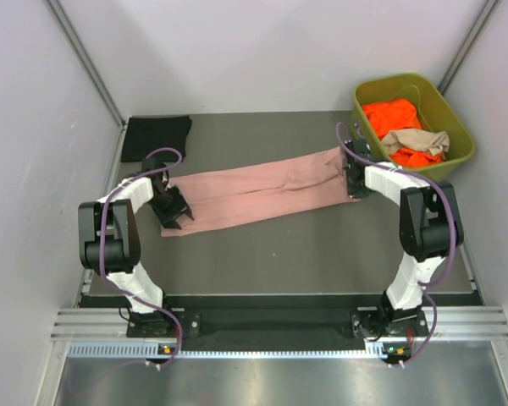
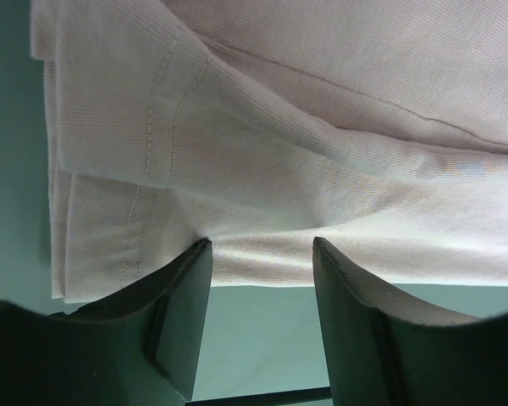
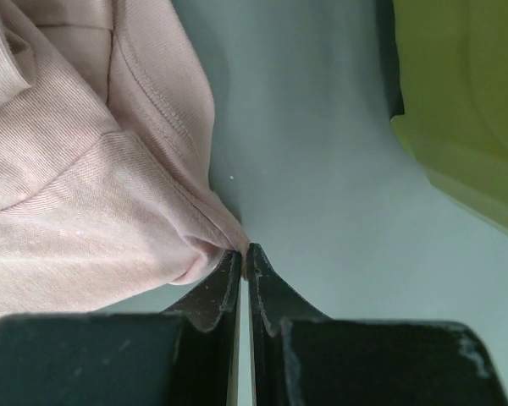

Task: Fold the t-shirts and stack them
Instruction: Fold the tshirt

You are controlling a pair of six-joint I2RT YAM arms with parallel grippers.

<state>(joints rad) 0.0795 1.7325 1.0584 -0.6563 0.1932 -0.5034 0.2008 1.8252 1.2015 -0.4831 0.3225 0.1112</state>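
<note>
Folding is midway: pink shirt [image 1: 262,190] lies in a long strip. Right claw [image 3: 244,252] seemingly pinches one end; left claw [image 2: 261,245] gapes, and must close before lifting.

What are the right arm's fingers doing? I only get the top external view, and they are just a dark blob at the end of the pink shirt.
Observer: In the right wrist view, the right fingers are pressed together, pinching an edge of the pink t-shirt.
Operator: And the left ones?
Observer: The left wrist view shows the left fingers apart, with the shirt's edge reaching in between their tips.
Operator: Is it a single layer there?
Observer: No. At least two layers lie stacked at that end, the upper one with a stitched hem.
</note>
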